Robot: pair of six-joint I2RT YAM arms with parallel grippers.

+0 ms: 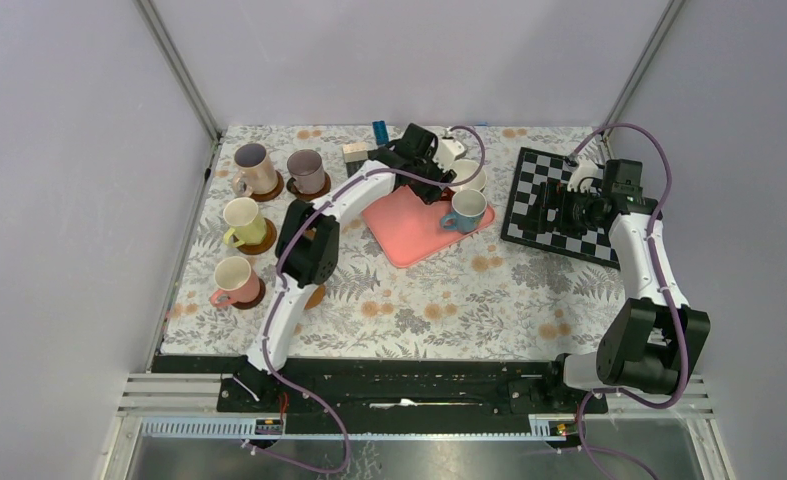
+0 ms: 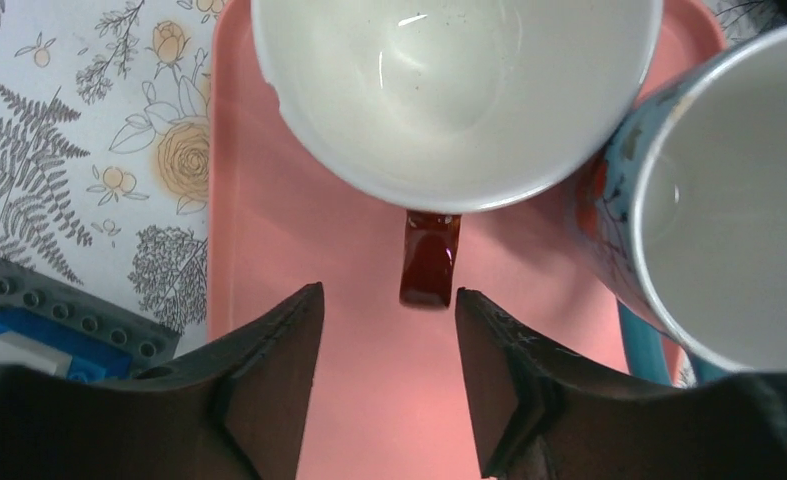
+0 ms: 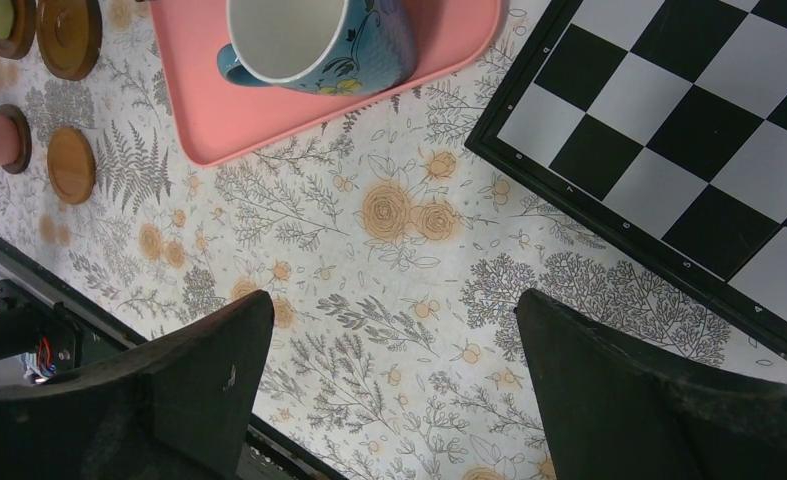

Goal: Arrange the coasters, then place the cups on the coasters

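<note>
A wide white cup [image 2: 449, 90] with a dark red handle [image 2: 430, 262] stands on the pink tray [image 2: 309, 250] beside the light blue cup [image 2: 729, 200]. My left gripper [image 2: 389, 293] is low over the tray. Its jaws are partly apart and the handle's tip lies just ahead of them, untouched. At the left, the pale pink [image 1: 255, 167], mauve [image 1: 306, 170], yellow [image 1: 243, 222] and salmon [image 1: 234, 280] cups each stand on a coaster. Two bare coasters [image 3: 69, 35] [image 3: 71, 165] lie near them. My right gripper [image 3: 394, 298] hangs open over the tablecloth with nothing in it.
A chessboard [image 1: 559, 205] lies at the right, under the right arm. A grey brick plate with blue pieces [image 2: 29, 320] sits next to the tray. A blue object [image 1: 380, 130] and a wooden block [image 1: 355, 152] stand at the back. The left arm hides part of a coaster [image 1: 315, 296].
</note>
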